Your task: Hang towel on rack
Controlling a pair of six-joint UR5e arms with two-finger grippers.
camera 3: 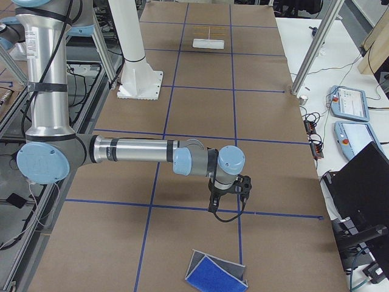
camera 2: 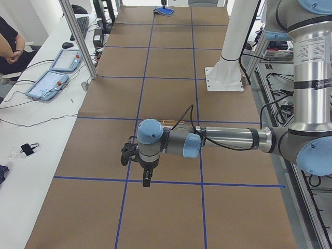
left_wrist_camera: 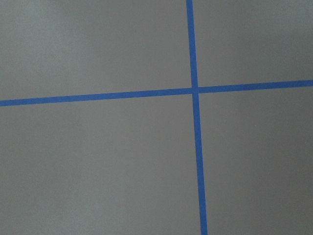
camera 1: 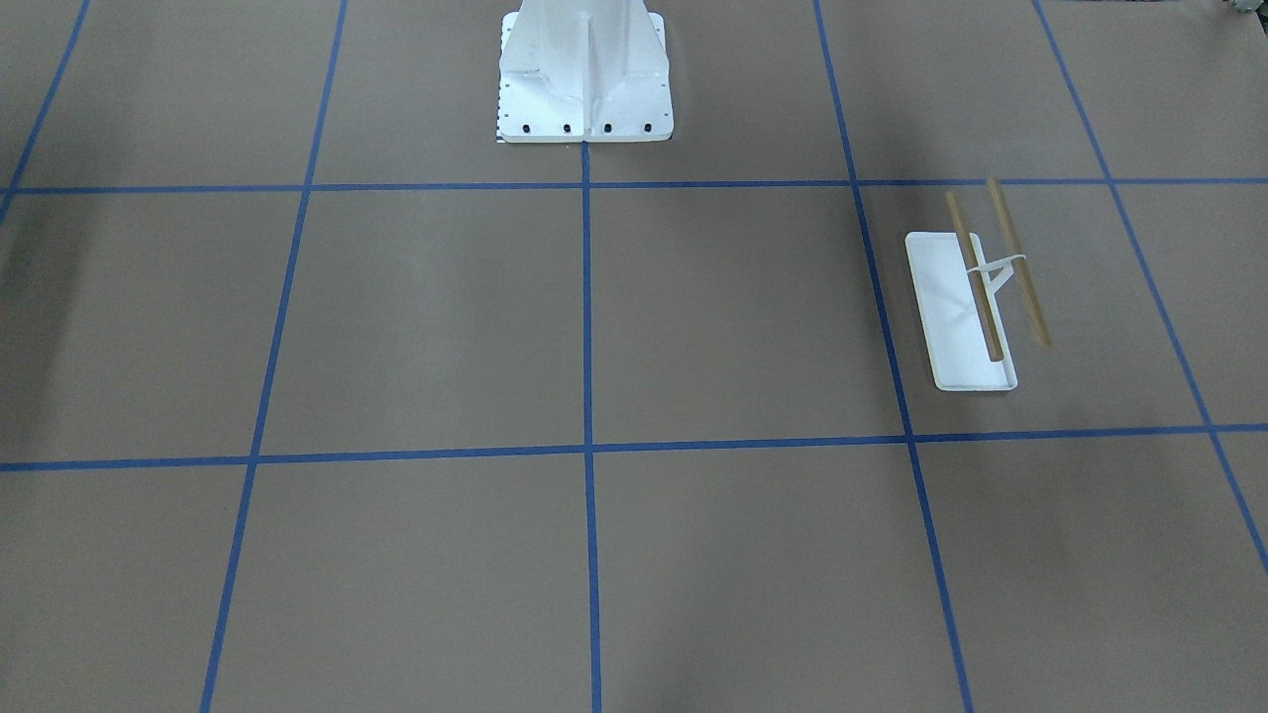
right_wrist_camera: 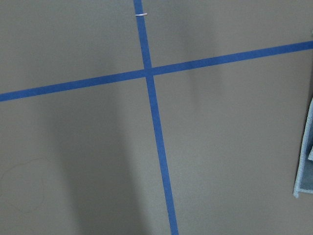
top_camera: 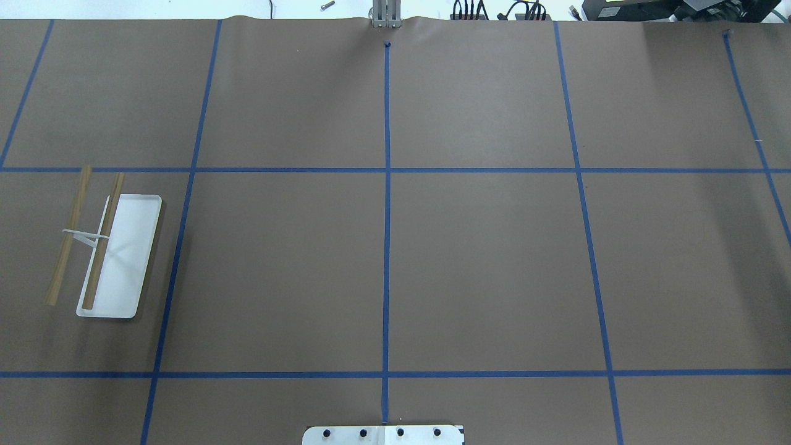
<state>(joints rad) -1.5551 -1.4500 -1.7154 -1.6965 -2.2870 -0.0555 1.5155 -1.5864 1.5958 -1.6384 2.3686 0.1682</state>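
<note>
The counter is covered with smooth brown paper. Thin blue tape cuts the paper into big squares.

The rack stands on the robot's left side of the counter. Its bottom is a flat white tray, long with round corners. A thin white fork stands up from the tray and holds two long wooden sticks. The sticks are light brown and run side by side. Nothing hangs on them.

The towel is far from the rack, at the other end of the counter on the robot's right. It lies flat on the paper. It looks soft – blue on top, grey underneath where a corner is turned over, with a pale edge. The right wrist camera sees only a strip of it at the side.

A big white stand is bolted down at the robot's side of the counter, with dark bolts in a row.

The left gripper hangs over the paper near a tape line, touching nothing. The right gripper hangs over the paper too, near the towel but not touching it. Both show only from the side – I cannot tell how far their fingers are apart.
</note>
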